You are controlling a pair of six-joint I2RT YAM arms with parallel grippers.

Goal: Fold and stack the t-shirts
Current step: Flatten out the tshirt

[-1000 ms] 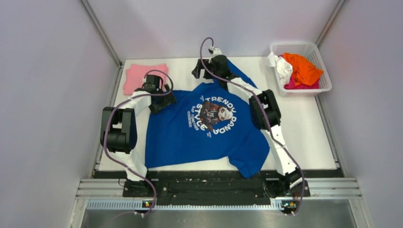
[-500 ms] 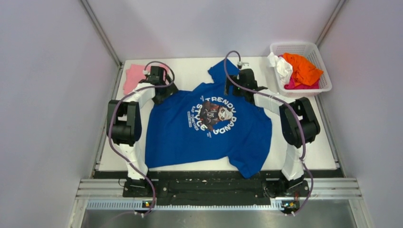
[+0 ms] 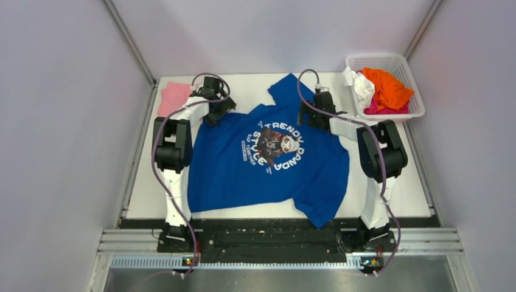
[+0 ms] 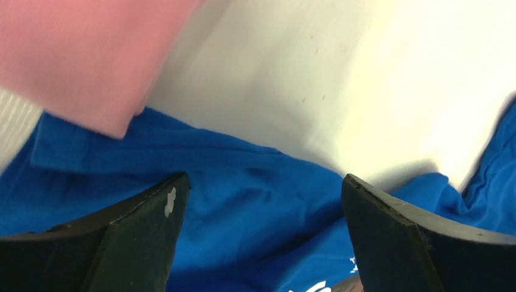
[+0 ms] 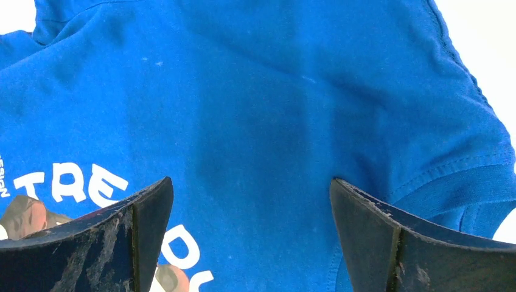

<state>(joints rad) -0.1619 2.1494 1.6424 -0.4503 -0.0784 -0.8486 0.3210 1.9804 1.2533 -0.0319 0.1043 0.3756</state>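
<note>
The royal blue t-shirt [image 3: 268,167] lies spread print-up across the table, one sleeve pointing to the far edge and one corner hanging at the near edge. My left gripper [image 3: 214,111] is open over its far-left hem corner; the wrist view shows blue cloth [image 4: 255,225] between the spread jaws. My right gripper [image 3: 315,115] is open over the far-right shoulder, above blue cloth and white lettering [image 5: 255,140]. The folded pink t-shirt [image 3: 173,97] lies at the far left, partly hidden by my left arm; it also shows in the left wrist view [image 4: 91,55].
A white mesh basket [image 3: 414,76] at the far right holds orange [image 3: 386,88], white [image 3: 362,85] and magenta [image 3: 380,109] tees. Grey walls enclose the white table [image 3: 401,176] on three sides.
Both grippers have moved apart, left one toward the far edge, right one to the right and toward the near edge. The shirt has kept its shape and shifted slightly right.
</note>
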